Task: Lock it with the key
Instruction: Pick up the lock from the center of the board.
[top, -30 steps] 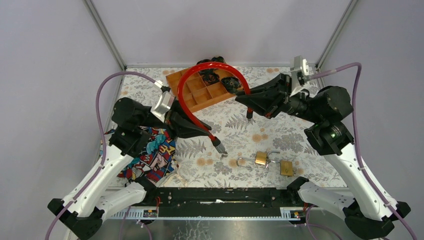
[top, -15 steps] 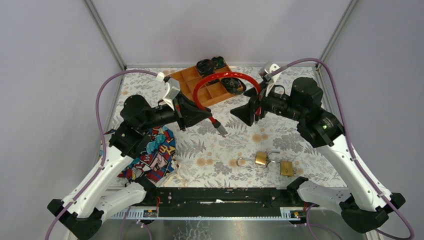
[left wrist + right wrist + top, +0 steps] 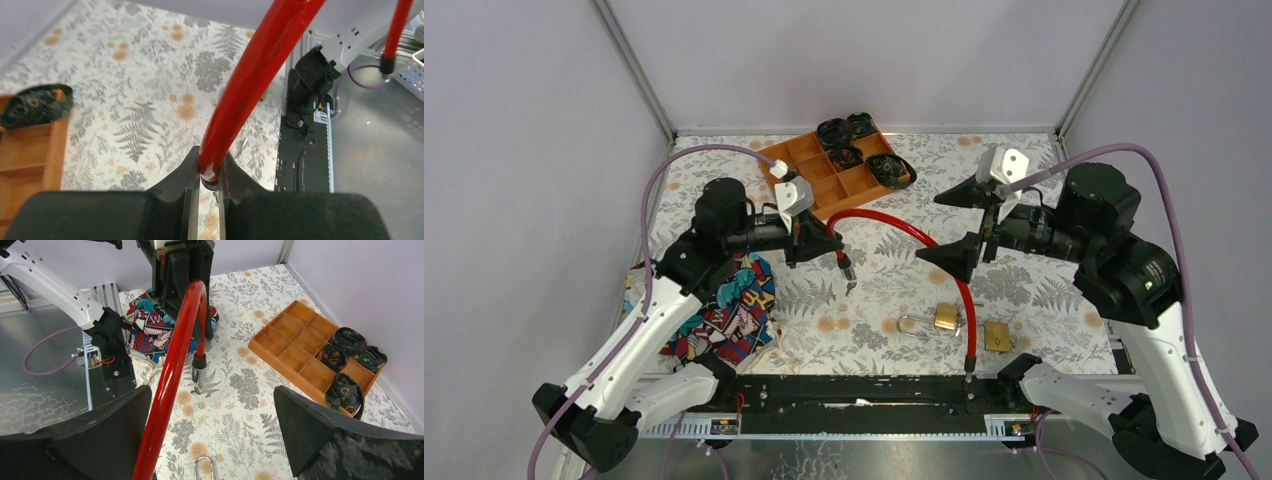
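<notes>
Left end effector point(image 3: 817, 240) pinches the red cable lock point(image 3: 904, 228) near one tip. It arcs rightward past the wide-open, empty right end effector point(image 3: 951, 228), which is nearer the free end and padlocks point(image 3: 945, 317) on the table.

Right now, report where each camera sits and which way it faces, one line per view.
Top external: above and behind the robot, looking down on the floral table; both arms, left hand and right hand show.
Left wrist: on the left arm, facing right across the table; its fingers pinch the red cable lock.
Right wrist: on the right arm, facing the left arm; its open fingers frame the view.
Shared: both wrist views show the cable lock and wooden tray.
</notes>
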Controlling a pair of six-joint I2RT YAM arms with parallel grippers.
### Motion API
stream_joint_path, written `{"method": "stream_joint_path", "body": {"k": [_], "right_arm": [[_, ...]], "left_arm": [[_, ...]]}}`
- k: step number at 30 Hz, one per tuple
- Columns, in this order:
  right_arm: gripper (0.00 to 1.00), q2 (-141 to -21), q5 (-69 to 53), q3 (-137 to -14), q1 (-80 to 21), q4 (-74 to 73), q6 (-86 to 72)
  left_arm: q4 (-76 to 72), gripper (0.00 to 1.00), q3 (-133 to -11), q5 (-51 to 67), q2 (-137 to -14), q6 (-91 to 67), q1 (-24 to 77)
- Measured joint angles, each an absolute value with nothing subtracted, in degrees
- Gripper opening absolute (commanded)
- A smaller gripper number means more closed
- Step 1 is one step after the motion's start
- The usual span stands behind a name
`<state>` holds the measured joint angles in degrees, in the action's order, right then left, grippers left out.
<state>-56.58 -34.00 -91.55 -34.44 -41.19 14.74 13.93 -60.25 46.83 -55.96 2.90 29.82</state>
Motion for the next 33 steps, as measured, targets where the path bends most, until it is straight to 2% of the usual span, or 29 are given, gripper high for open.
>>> {"method": "stream_joint_path", "body": {"k": [3,6,8,11,13,14,15,16,17,18,19,27,33], "right_arm": [[0.93,-56.0,-33.8,-89.5,-34.4,-39.5,13.5],[0.84,-57.5,-34.2,-87.6,-34.4,-38.2,12.0],[0.67,-59.1,-34.1,-87.2,-34.4,-37.7,11.5],[0.34,-61.8,-33.9,-86.3,-34.4,-37.2,11.2],[0.05,-62.8,-33.7,-85.4,-34.4,-37.3,10.8],[0.0,-63.2,-33.9,-85.2,-34.4,-37.3,10.7],[0.0,-63.3,-34.2,-85.1,-34.5,-37.4,10.4],[0.0,-63.4,-34.5,-85.1,-34.5,-37.2,9.8],[0.0,-63.3,-34.7,-85.1,-34.5,-36.7,8.8],[0.0,-63.2,-34.6,-85.0,-34.5,-36.1,7.3],[0.0,-63.2,-34.2,-84.9,-34.5,-35.0,5.4],[0.0,-63.0,-21.8,-80.6,-34.5,-28.7,-14.1],[0.0,-63.0,-12.0,-79.7,-35.4,-28.6,-25.3]], "left_arm": [[16.9,0.0,-60.2,49.0,-57.0,4.4,29.5],[17.3,0.0,-60.2,50.5,-56.8,4.9,29.5],[17.6,0.0,-60.2,51.5,-56.8,5.5,29.5],[18.9,0.0,-60.2,53.7,-56.8,7.0,29.3],[20.6,0.0,-60.3,55.8,-56.8,7.9,29.3],[21.3,0.0,-60.3,56.6,-56.8,8.3,29.2],[21.7,0.04,-60.2,56.8,-56.8,8.6,29.2],[21.9,0.33,-60.2,56.9,-56.8,8.7,29.1],[21.9,0.57,-60.2,56.5,-56.8,8.7,29.1],[21.4,0.71,-60.1,55.5,-56.6,8.5,29.2],[20.5,0.78,-59.7,54.2,-56.3,8.4,29.2],[11.7,0.8,-56.0,28.1,-55.2,6.3,29.3],[5.8,0.82,-55.5,17.1,-56.5,10.2,29.3]]}}
